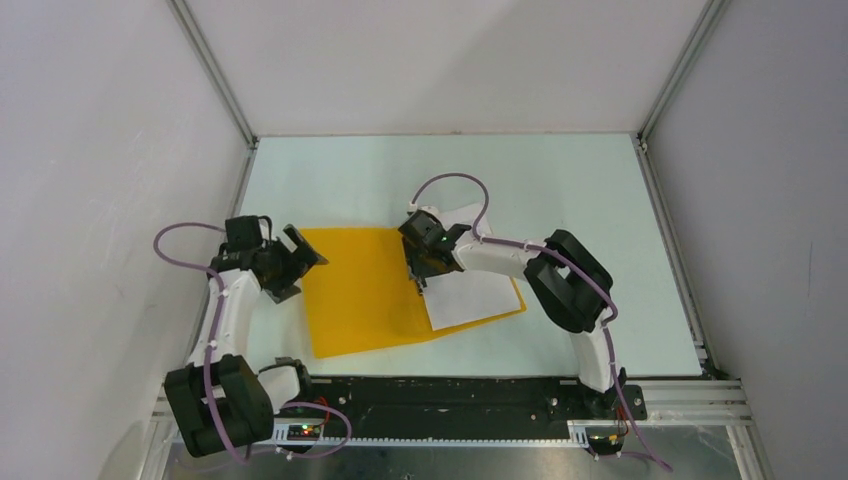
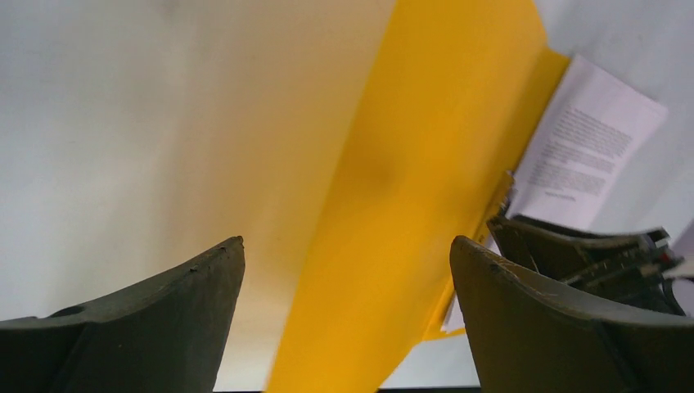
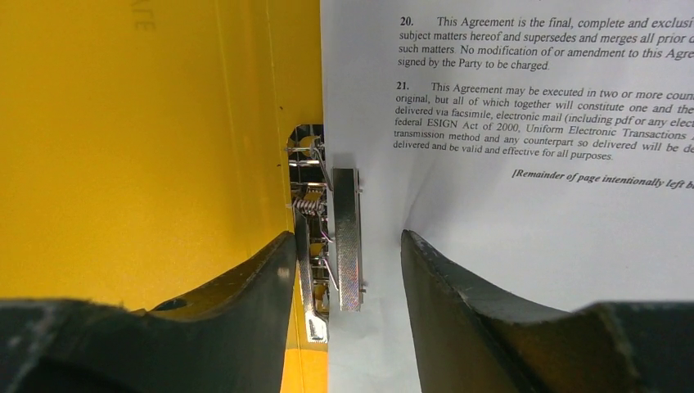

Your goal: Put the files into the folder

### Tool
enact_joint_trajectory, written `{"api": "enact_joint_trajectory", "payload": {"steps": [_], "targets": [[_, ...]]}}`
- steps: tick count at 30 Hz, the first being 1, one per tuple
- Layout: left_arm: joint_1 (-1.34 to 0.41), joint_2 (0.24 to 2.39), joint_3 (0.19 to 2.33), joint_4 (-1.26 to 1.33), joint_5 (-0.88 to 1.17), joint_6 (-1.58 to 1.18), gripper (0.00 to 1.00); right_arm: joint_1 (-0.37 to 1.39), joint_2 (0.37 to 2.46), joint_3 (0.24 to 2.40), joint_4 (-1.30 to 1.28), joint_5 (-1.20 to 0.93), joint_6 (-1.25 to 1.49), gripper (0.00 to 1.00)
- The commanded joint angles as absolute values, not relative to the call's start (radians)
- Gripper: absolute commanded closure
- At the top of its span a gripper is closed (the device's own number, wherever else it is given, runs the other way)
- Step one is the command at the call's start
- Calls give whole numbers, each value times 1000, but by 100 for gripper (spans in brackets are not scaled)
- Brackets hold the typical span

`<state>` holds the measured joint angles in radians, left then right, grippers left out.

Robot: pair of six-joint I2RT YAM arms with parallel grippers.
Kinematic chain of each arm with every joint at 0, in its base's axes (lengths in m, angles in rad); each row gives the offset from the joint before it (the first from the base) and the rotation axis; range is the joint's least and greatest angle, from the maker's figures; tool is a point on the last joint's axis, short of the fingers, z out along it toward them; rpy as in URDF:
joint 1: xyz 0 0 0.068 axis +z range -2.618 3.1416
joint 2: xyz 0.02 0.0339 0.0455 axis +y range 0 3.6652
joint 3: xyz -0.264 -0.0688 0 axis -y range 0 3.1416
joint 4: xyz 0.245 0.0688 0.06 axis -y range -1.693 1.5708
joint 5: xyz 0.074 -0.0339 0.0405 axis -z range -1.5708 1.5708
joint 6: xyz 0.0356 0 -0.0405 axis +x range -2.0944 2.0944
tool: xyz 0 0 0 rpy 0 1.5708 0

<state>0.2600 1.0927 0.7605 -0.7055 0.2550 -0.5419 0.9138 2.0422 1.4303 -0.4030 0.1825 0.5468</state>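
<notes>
Though grey-walled, pale table under folder.

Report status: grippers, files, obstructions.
Left gripper open, at folder edge. Right gripper open, straddling metal clip. Files on folder, edge at clip. Nothing blocking.

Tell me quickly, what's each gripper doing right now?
Left gripper: open, holding nothing.
Right gripper: open, jaws either side of the metal clip, not gripping it.

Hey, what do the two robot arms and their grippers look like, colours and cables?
The left arm and right arm have white links with bulky black joint housings. A lilac cable loops along each. The left gripper and right gripper have dark, tapered fingers; a green light glows on the right wrist.
</notes>
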Motion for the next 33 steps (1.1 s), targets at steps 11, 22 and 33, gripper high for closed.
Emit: {"api": "enact_joint_trajectory", "payload": {"steps": [11,22,33], "targets": [[30,1083,1018,-644,479,-642,0,895,2046,1389,-220,-190,743,35],[-357,1202,1249,-628,222,-715,0,701,1773,1178,-173,-141,814,29],[-621,1363,1282,-384,203,-717,0,485,1407,918,-228,-33,807,28]]}}
